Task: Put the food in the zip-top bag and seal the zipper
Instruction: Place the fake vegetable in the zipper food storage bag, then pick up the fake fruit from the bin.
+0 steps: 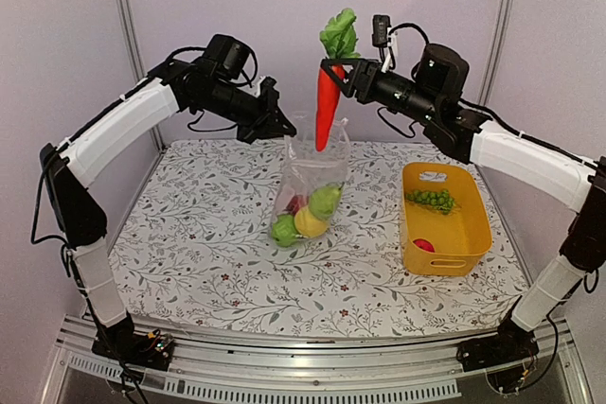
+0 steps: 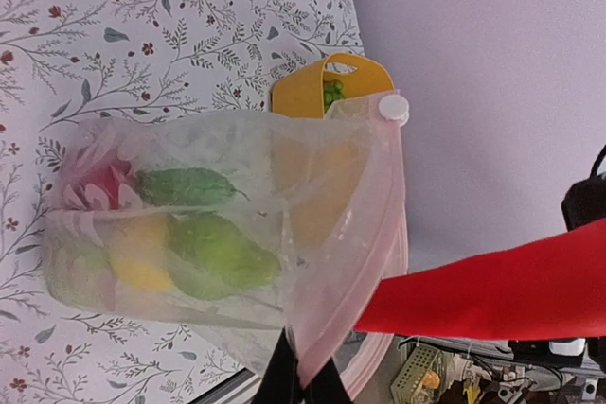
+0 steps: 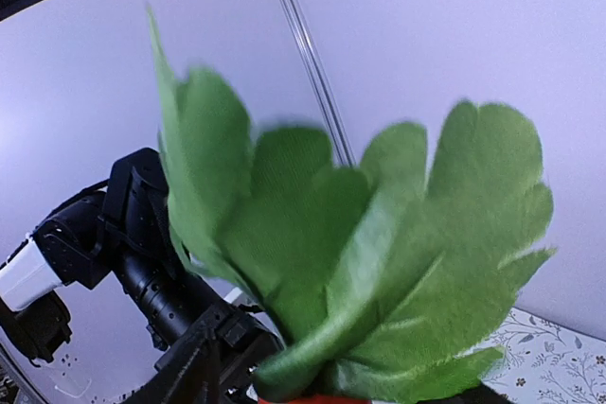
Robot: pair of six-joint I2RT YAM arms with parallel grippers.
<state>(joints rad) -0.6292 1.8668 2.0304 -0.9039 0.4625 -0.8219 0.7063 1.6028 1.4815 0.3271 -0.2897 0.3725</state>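
Note:
The clear zip-top bag (image 1: 308,182) hangs upright at mid-table. My left gripper (image 1: 280,126) is shut on its mouth edge, and its fingertips (image 2: 284,380) pinch the rim. The zipper (image 2: 383,224) shows as a pinkish strip along the open mouth. Inside lie green round pieces (image 1: 325,201), a yellow lemon (image 1: 310,222) and something red (image 1: 295,203). My right gripper (image 1: 346,73) holds the top of the orange-red carrot (image 1: 328,106), which hangs tip-down at the bag's mouth. The carrot's green leaves (image 3: 360,262) fill the right wrist view and hide the fingers.
The orange-yellow basket (image 1: 473,224) stands at the right, holding a green grape bunch (image 1: 431,200) and a red ball (image 1: 424,245). It shows behind the bag in the left wrist view (image 2: 308,92). Frame posts and a wall stand behind the table.

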